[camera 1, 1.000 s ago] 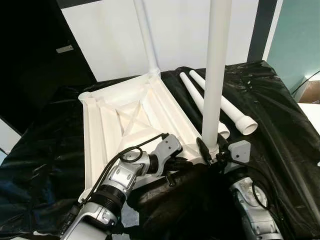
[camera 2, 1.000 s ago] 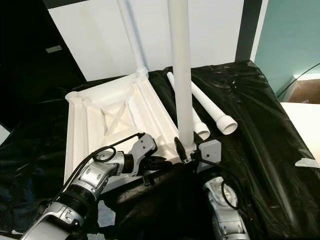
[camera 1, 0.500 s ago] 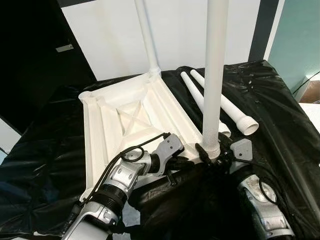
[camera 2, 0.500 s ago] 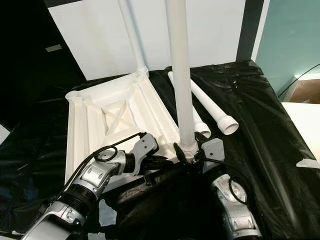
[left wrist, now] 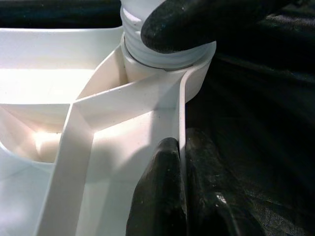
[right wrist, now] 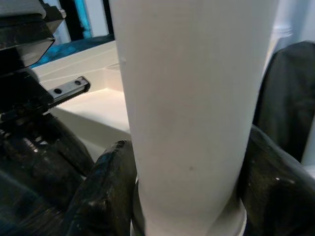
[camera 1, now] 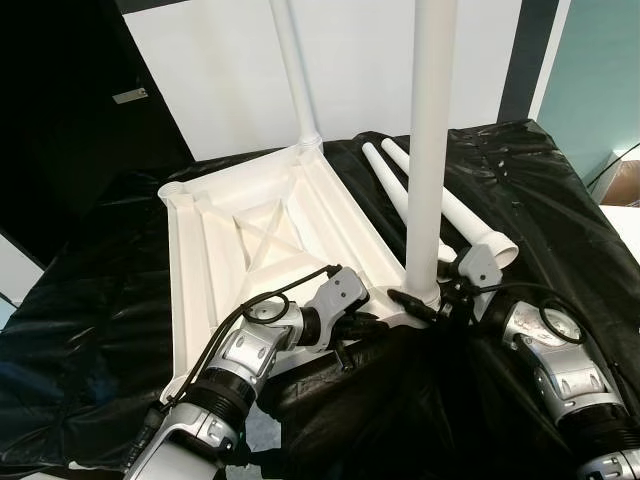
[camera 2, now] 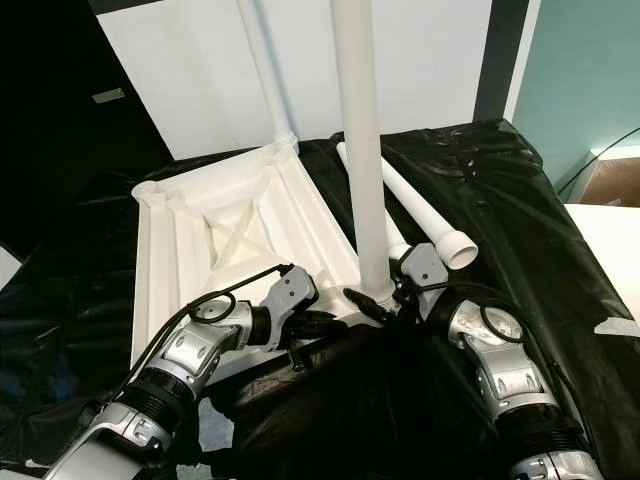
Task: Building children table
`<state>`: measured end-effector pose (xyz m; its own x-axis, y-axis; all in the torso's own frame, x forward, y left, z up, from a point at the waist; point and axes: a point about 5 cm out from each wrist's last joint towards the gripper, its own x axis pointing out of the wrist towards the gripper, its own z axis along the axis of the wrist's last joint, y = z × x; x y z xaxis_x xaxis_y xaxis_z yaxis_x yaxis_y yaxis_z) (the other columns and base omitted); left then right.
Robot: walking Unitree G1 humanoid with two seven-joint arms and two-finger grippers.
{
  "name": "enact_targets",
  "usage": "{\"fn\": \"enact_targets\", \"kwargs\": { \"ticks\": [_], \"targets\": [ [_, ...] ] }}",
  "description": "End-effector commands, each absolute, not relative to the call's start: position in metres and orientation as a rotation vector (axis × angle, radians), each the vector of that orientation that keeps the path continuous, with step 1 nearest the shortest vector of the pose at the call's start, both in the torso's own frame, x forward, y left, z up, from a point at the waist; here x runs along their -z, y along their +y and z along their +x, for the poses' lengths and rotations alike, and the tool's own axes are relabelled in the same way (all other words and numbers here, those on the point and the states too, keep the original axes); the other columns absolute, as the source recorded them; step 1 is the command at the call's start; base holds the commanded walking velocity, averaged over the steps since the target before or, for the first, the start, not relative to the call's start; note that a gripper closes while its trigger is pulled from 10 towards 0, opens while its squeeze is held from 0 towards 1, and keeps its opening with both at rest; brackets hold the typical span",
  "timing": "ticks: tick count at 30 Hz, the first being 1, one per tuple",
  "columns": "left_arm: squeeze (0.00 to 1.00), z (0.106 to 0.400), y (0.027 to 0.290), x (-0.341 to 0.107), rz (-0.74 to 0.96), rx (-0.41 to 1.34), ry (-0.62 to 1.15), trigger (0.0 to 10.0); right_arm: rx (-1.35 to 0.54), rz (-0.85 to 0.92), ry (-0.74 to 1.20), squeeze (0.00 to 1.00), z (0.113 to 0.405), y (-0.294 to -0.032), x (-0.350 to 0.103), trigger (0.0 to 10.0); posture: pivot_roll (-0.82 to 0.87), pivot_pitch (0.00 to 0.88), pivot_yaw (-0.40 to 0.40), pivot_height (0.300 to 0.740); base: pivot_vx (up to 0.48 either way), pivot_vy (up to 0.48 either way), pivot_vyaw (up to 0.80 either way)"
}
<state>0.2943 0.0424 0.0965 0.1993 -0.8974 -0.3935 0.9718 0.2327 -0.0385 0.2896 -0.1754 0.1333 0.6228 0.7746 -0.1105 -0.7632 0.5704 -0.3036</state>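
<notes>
White tabletop (camera 1: 270, 230) lies upside down on black plastic sheeting (camera 1: 560, 220). Right gripper (camera 1: 425, 300), fingers closed around the base of an upright white leg (camera 1: 432, 150), holds it at the near corner socket. Left gripper (left wrist: 179, 196) pinches the tabletop's rim beside that corner. Another leg (camera 1: 292, 70) stands at the far corner; two loose legs (camera 1: 455, 215) lie alongside.

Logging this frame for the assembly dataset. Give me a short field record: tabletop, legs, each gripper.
tabletop: white tabletop upside down on black sheet
far leg: upright in far corner
near leg: upright at near corner socket
loose legs: two lying on the sheet
left gripper: pinching the tabletop rim near the socket
right gripper: shut on the near leg's base
</notes>
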Motion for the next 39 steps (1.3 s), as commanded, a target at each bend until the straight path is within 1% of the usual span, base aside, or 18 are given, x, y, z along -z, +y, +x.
{"fn": "enact_targets", "kwargs": {
  "ticks": [1, 5, 10, 11, 12, 14, 15, 22, 23, 24, 25, 26, 27, 28, 33, 34, 35, 39],
  "targets": [
    [0.00, 0.283, 0.055, -0.064, 0.210, 1.283, 0.527, 10.0, -0.968, -0.304, 0.048, 0.00, 0.283, -0.171, -0.119, 0.0, -0.11, 0.000, 0.134, 0.740, 0.000, 0.000, 0.00],
    [0.00, 0.283, 0.055, -0.065, 0.211, 1.284, 0.527, 10.0, -0.951, -0.271, 0.052, 0.00, 0.282, -0.171, -0.116, 0.0, -0.11, 0.000, 0.136, 0.740, 0.000, 0.000, 0.00],
    [0.00, 0.284, 0.053, -0.065, 0.211, 1.286, 0.525, 10.0, -0.827, -0.219, -0.009, 0.00, 0.278, -0.162, -0.114, 0.0, -0.12, 0.000, 0.135, 0.740, 0.000, 0.000, 0.00],
    [0.00, 0.284, 0.052, -0.066, 0.211, 1.287, 0.524, 10.0, -0.644, -0.182, -0.069, 0.00, 0.275, -0.160, -0.115, 0.0, -0.11, 0.000, 0.135, 0.740, 0.000, 0.000, 0.00],
    [0.00, 0.284, 0.052, -0.066, 0.211, 1.287, 0.524, 10.0, -0.644, -0.182, -0.069, 0.00, 0.275, -0.160, -0.115, 0.0, -0.11, 0.000, 0.135, 0.740, 0.000, 0.000, 0.00],
    [0.00, 0.284, 0.052, -0.067, 0.211, 1.286, 0.523, 10.0, -0.349, -0.157, -0.148, 0.00, 0.258, -0.162, -0.118, 0.0, -0.11, 0.000, 0.133, 0.740, 0.000, 0.000, 0.00],
    [0.00, 0.284, 0.053, -0.066, 0.211, 1.285, 0.523, 10.0, -0.277, -0.152, -0.162, 0.00, 0.252, -0.164, -0.119, 0.0, -0.11, 0.000, 0.134, 0.740, 0.000, 0.000, 0.00],
    [0.00, 0.282, 0.054, -0.064, 0.209, 1.287, 0.532, 10.0, -0.162, -0.161, -0.153, 0.00, 0.254, -0.169, -0.120, 0.0, -0.12, 0.000, 0.137, 0.740, 0.000, 0.000, 0.00],
    [0.00, 0.282, 0.052, -0.064, 0.207, 1.291, 0.531, 10.0, -0.182, -0.174, -0.142, 0.00, 0.255, -0.166, -0.119, 2.8, -0.12, 0.000, 0.133, 0.740, 0.000, 0.000, 0.00],
    [0.00, 0.282, 0.052, -0.064, 0.207, 1.291, 0.531, 10.0, -0.182, -0.174, -0.142, 0.00, 0.255, -0.166, -0.119, 2.8, -0.12, 0.000, 0.133, 0.740, 0.000, 0.000, 0.00],
    [0.00, 0.282, 0.051, -0.064, 0.206, 1.293, 0.530, 10.0, -0.209, -0.194, -0.131, 0.00, 0.256, -0.162, -0.118, 9.9, -0.12, 0.000, 0.133, 0.740, 0.000, 0.000, 0.00],
    [0.00, 0.282, 0.049, -0.065, 0.203, 1.293, 0.527, 10.0, -0.263, -0.173, -0.129, 0.30, 0.257, -0.157, -0.118, 10.0, -0.12, 0.000, 0.131, 0.740, 0.000, 0.000, 0.00],
    [0.00, 0.282, 0.049, -0.065, 0.203, 1.293, 0.527, 10.0, -0.263, -0.173, -0.129, 0.30, 0.257, -0.157, -0.118, 10.0, -0.12, 0.000, 0.131, 0.740, 0.000, 0.000, 0.00],
    [0.00, 0.283, 0.049, -0.065, 0.203, 1.292, 0.525, 10.0, -0.312, -0.163, -0.129, 1.00, 0.259, -0.154, -0.118, 10.0, -0.12, 0.000, 0.128, 0.740, 0.000, 0.000, 0.00],
    [0.00, 0.283, 0.049, -0.065, 0.202, 1.289, 0.524, 10.0, -0.403, -0.170, -0.118, 1.00, 0.263, -0.151, -0.120, 10.0, -0.12, 0.000, 0.128, 0.740, 0.000, 0.000, 0.00],
    [0.00, 0.283, 0.051, -0.065, 0.201, 1.284, 0.524, 10.0, -0.630, -0.197, -0.053, 0.00, 0.269, -0.147, -0.119, 10.0, -0.12, 0.000, 0.127, 0.740, 0.000, 0.000, 0.00],
    [0.00, 0.283, 0.051, -0.065, 0.201, 1.284, 0.524, 10.0, -0.630, -0.197, -0.053, 0.00, 0.269, -0.147, -0.119, 10.0, -0.12, 0.000, 0.127, 0.740, 0.000, 0.000, 0.00],
    [0.00, 0.283, 0.051, -0.065, 0.198, 1.281, 0.524, 10.0, -0.821, -0.221, 0.002, 0.00, 0.275, -0.154, -0.125, 10.0, -0.12, 0.000, 0.126, 0.740, 0.000, 0.000, 0.00]
  ]
}}
